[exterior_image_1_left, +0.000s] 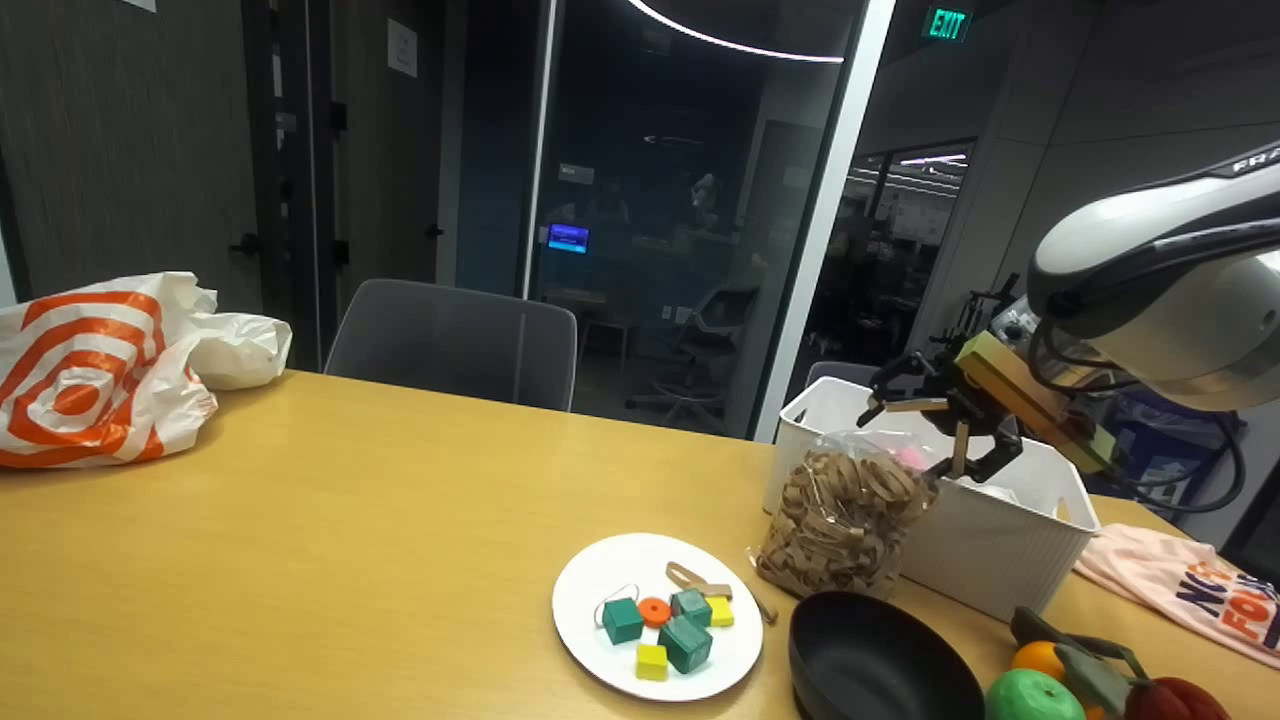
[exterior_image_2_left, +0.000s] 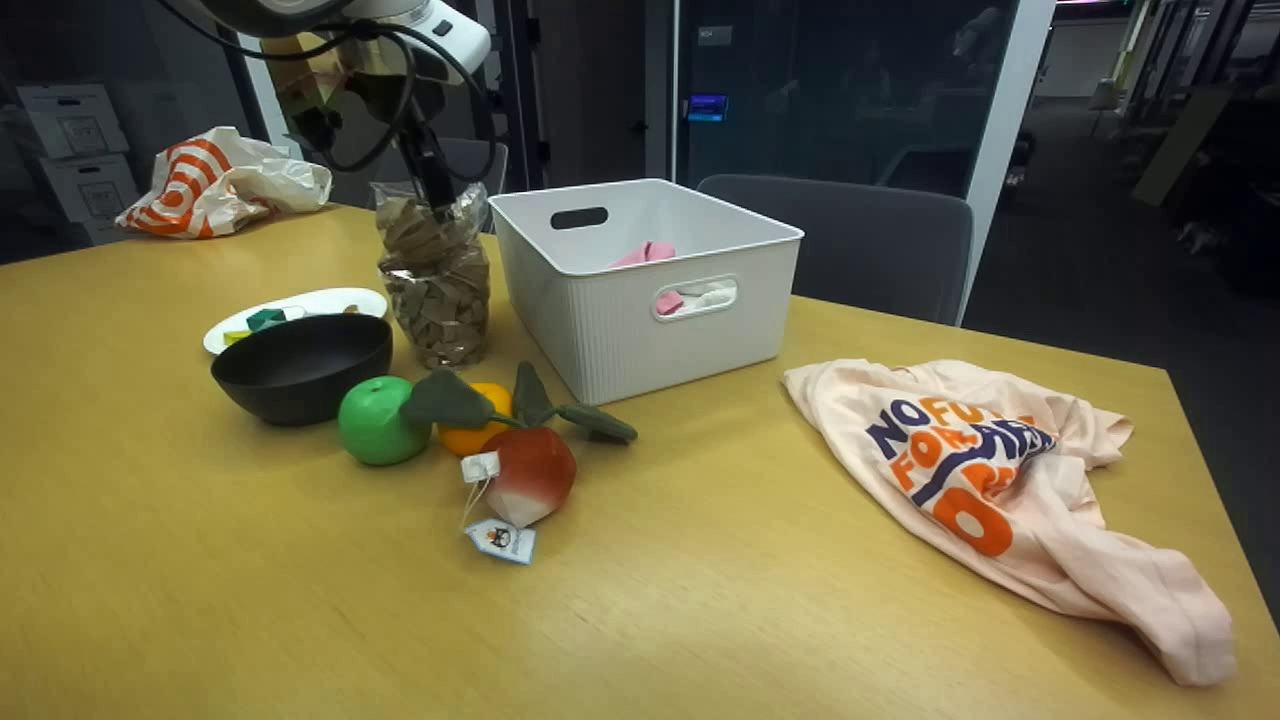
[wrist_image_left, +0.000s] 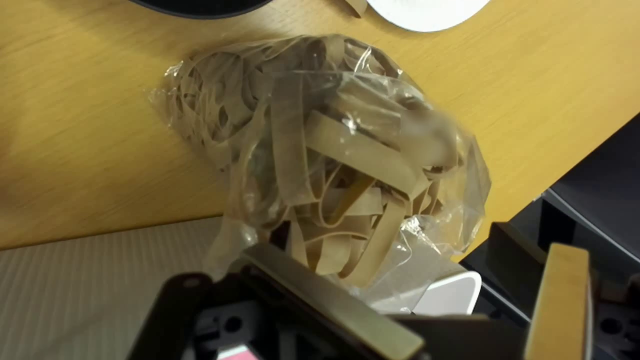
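Glass-walled office (exterior_image_1_left: 640, 100) behind, dim, with dark doors (exterior_image_1_left: 140, 150) at one end. Before it, a broad yellow table (exterior_image_1_left: 350, 560), a grey chair (exterior_image_1_left: 455, 340) at its far edge in an exterior view. Above one end of the table, a white-and-black robot arm (exterior_image_1_left: 1120, 230). Close to the chair-side edge, a white bin (exterior_image_2_left: 680, 355), something pink (exterior_image_2_left: 655, 250) inside. Towards a table corner in an exterior view, a crumpled peach cloth (exterior_image_2_left: 960, 500) with bold lettering; near the opposite end, well apart, a shopping bag (exterior_image_2_left: 220, 185) with orange rings.

Close beside the bin's ridged side, a clear bag of brown bands (exterior_image_1_left: 835, 530): long axis roughly upright, leaning slightly binwards at the top. Just above its loose mouth, on the bin side, the gripper (exterior_image_1_left: 912, 440), fingers (wrist_image_left: 560, 300) spread wide, nothing gripped between. From gripper to bag, a line running down and outward, away from the bin wall. One finger overlapping the plastic in the wrist view; actual contact impossible to tell.

Next in size, a white plate (exterior_image_1_left: 600, 563) near the bag, then a black bowl (exterior_image_2_left: 300, 390); just past the bowl, a red leafy root (exterior_image_2_left: 540, 470), an orange fruit (exterior_image_2_left: 475, 430) and a green fruit (exterior_image_2_left: 383, 420). Smallest, on the plate, green blocks (exterior_image_1_left: 686, 642), yellow blocks (exterior_image_1_left: 651, 662), one orange ring (exterior_image_1_left: 655, 611).
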